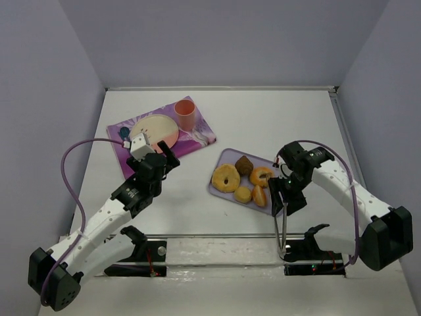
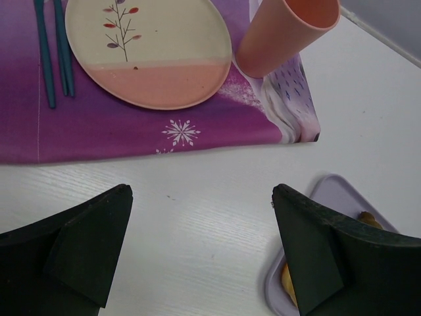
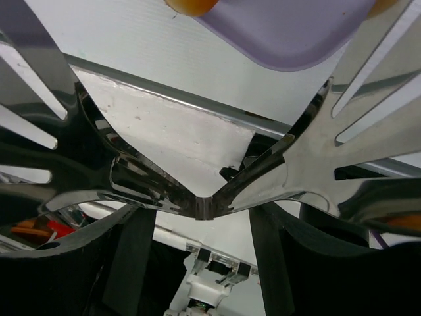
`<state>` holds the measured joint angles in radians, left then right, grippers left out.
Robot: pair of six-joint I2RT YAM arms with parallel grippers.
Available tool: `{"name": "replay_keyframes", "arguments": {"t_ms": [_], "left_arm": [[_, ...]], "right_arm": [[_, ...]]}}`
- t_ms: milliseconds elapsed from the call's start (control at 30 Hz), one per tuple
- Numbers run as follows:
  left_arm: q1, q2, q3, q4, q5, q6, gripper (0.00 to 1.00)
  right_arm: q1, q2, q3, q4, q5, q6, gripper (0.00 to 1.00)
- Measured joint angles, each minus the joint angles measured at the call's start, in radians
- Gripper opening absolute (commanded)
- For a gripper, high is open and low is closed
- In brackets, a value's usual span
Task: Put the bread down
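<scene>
The bread [image 1: 260, 196], a small orange-brown oval roll, lies at the near right of the lilac tray [image 1: 223, 158]. My right gripper [image 1: 289, 195] hovers just right of it, shut on metal tongs [image 1: 282, 227]. In the right wrist view the gripper [image 3: 200, 217] clamps the tongs [image 3: 205, 205] by their two arms. The slotted blades spread to both sides, with the tray's corner [image 3: 283, 33] above. My left gripper [image 1: 168, 158] is open and empty over bare table, between the placemat and the tray, as the left wrist view [image 2: 200, 191] shows.
The tray also holds a pale ring doughnut [image 1: 225, 178], an orange glazed ring doughnut [image 1: 261, 175], a round yellow bun [image 1: 243, 194] and a brown pastry [image 1: 244, 164]. A purple placemat [image 1: 197, 135] carries a plate [image 2: 148, 49], a pink cup [image 2: 283, 33] and teal cutlery [image 2: 52, 52].
</scene>
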<state>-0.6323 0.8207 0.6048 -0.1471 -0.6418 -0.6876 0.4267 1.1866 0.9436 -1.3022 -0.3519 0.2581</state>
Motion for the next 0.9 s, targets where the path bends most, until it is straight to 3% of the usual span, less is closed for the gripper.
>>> {"name": "replay_keyframes", "arguments": {"t_ms": [900], "left_arm": [[0.026, 0.010, 0.000, 0.017, 0.035, 0.011, 0.99]], "right_arm": [[0.000, 0.074, 0.016, 0.041, -0.013, -0.045, 0.55]]}}
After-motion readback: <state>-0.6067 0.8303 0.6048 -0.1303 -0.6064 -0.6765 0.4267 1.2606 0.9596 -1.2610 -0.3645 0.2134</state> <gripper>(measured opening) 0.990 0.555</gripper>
